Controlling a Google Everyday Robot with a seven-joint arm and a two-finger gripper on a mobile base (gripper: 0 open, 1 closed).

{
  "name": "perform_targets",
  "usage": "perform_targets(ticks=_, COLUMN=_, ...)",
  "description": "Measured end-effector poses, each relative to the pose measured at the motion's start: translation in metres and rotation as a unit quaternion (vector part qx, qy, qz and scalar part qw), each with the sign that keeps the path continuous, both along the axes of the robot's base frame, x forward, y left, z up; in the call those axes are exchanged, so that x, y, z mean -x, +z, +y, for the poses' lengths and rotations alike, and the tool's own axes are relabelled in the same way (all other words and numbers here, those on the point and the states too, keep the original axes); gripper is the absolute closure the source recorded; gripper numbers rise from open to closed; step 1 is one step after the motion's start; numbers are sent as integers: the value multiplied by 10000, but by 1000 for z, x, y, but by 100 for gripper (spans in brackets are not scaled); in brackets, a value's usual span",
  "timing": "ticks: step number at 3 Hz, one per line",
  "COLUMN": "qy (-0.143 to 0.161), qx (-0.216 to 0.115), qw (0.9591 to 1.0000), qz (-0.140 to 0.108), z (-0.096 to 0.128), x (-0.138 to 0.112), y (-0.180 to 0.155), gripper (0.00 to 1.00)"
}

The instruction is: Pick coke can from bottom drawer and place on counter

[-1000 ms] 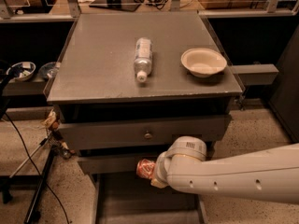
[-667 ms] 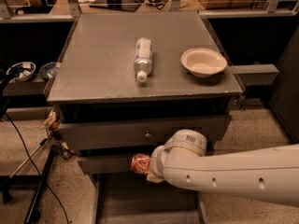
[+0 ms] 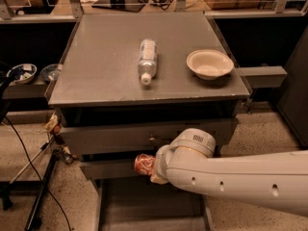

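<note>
The red coke can [image 3: 144,163] hangs in the air on its side, in front of the cabinet and above the pulled-out bottom drawer [image 3: 144,203]. My gripper [image 3: 154,167] is shut on the can's right end, and the white wrist and arm reaching in from the right cover most of its fingers. The grey counter [image 3: 101,71] lies well above the can, beyond the two closed drawer fronts.
On the counter, a clear plastic bottle [image 3: 147,59] lies on its side at the middle and a cream bowl [image 3: 210,64] sits at the right. A tripod and cables [image 3: 33,177] stand on the floor at the left. Bowls rest on a low shelf [image 3: 21,73] at the left.
My gripper has carried the can a little to the left and upward, away from the drawer floor. Bottle and bowl have not moved.
</note>
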State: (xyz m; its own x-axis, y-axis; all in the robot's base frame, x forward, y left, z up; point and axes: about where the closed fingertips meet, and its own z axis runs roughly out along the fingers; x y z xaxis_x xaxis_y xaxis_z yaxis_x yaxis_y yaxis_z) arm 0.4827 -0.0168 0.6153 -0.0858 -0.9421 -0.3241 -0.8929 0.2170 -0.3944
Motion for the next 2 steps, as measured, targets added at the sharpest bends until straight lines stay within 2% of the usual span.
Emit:
perform_targets(ticks=1, qy=444, qx=6, qw=9985, qz=-329, z=31, x=4, y=49, gripper=100)
perform_targets(ticks=2, qy=808, qx=-115, qw=9949, qz=-596, z=55, x=13, y=81, gripper=100)
